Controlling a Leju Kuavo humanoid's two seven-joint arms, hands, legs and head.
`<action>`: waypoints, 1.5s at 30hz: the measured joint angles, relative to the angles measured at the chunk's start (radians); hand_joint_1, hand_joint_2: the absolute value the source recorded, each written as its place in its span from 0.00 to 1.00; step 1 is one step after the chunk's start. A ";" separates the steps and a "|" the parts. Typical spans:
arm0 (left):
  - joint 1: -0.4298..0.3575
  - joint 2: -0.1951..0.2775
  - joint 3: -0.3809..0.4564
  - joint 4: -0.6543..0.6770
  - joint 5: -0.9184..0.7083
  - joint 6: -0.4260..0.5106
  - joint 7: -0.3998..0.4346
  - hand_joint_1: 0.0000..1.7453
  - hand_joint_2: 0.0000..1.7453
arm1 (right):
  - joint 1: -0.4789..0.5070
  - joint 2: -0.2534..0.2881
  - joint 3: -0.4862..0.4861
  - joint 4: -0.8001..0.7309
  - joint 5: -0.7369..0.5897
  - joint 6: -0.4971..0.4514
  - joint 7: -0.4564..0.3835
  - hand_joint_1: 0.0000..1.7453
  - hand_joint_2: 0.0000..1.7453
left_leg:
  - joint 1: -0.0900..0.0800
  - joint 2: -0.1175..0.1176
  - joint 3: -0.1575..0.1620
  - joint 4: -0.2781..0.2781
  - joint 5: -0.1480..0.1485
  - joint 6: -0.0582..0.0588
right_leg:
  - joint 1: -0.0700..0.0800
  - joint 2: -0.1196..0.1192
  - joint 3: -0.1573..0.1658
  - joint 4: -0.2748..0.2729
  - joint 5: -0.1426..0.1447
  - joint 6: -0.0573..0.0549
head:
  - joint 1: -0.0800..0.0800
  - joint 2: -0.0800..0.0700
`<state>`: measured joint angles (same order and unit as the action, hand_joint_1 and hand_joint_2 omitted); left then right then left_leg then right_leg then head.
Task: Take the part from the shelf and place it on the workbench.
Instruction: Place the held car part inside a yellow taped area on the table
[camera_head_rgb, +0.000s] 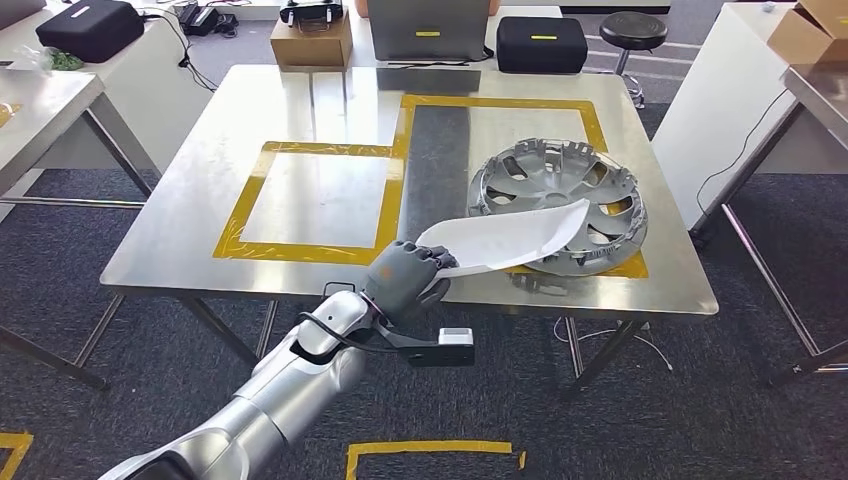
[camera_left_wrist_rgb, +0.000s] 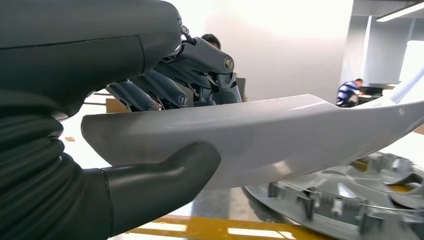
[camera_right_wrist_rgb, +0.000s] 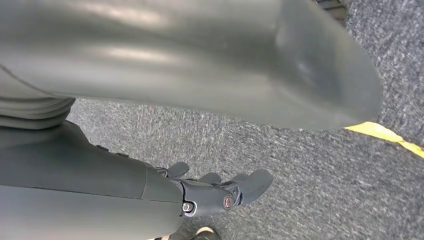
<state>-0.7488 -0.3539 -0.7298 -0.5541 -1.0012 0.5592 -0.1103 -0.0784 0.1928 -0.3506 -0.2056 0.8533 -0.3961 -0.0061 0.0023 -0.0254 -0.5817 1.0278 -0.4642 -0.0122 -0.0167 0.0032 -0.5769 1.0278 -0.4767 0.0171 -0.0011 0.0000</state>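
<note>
- Left hand (camera_head_rgb: 408, 281): we find it at lower centre of the head view, at the near edge of the workbench (camera_head_rgb: 330, 110). Its fingers (camera_left_wrist_rgb: 200, 75) lie over one face of the part and the thumb (camera_left_wrist_rgb: 165, 172) presses the other, so it holds the part by one end.
- Part (camera_head_rgb: 510, 238): a curved white panel, long and tapering, reaching from the hand toward the right of the frame. Its far end lies over the hubcap; we cannot tell whether the two touch.
- Hubcap (camera_head_rgb: 590, 180): silver, spoked, lying flat at centre right, on the right-hand yellow tape frame (camera_head_rgb: 500, 101).
- Second yellow tape frame (camera_head_rgb: 310, 200): left of centre on the workbench, nothing inside it.
- Right hand (camera_right_wrist_rgb: 220, 192): we see it over grey carpet (camera_right_wrist_rgb: 280, 165) in the right wrist view, fingers loosely curled and holding nothing.
- Black cases (camera_head_rgb: 541, 42), cardboard box (camera_head_rgb: 311, 40) and stool (camera_head_rgb: 633, 30): along the top of the frame, beyond the workbench.
</note>
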 joint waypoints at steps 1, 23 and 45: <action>-0.009 0.000 0.000 0.010 -0.010 0.000 0.020 1.00 1.00 | 0.000 0.001 0.000 0.000 0.003 0.003 0.003 0.00 0.00 | 0.000 0.000 0.000 0.000 0.000 0.000 | 0.000 0.000 0.000 0.000 0.000 0.000 | 0.000 0.000; -0.212 0.047 -0.002 0.229 -0.254 -0.152 0.372 1.00 1.00 | -0.003 0.028 0.000 0.000 0.049 0.027 0.008 0.00 0.00 | 0.000 0.000 -0.001 0.000 0.001 -0.001 | 0.000 0.000 0.000 0.000 0.000 0.000 | 0.000 0.000; -0.262 0.194 0.052 0.284 -0.279 -0.235 0.469 1.00 1.00 | -0.003 0.031 0.000 0.000 0.072 0.045 0.013 0.00 0.00 | 0.000 0.000 -0.001 0.000 0.002 -0.002 | 0.000 0.001 -0.001 0.001 0.001 -0.001 | 0.000 0.000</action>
<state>-1.0105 -0.1595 -0.6774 -0.2703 -1.2805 0.3244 0.3582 -0.0813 0.2236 -0.3506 -0.2056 0.9251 -0.3510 0.0072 0.0026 -0.0257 -0.5829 1.0278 -0.4625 -0.0142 -0.0163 0.0038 -0.5780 1.0284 -0.4760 0.0162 -0.0011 0.0000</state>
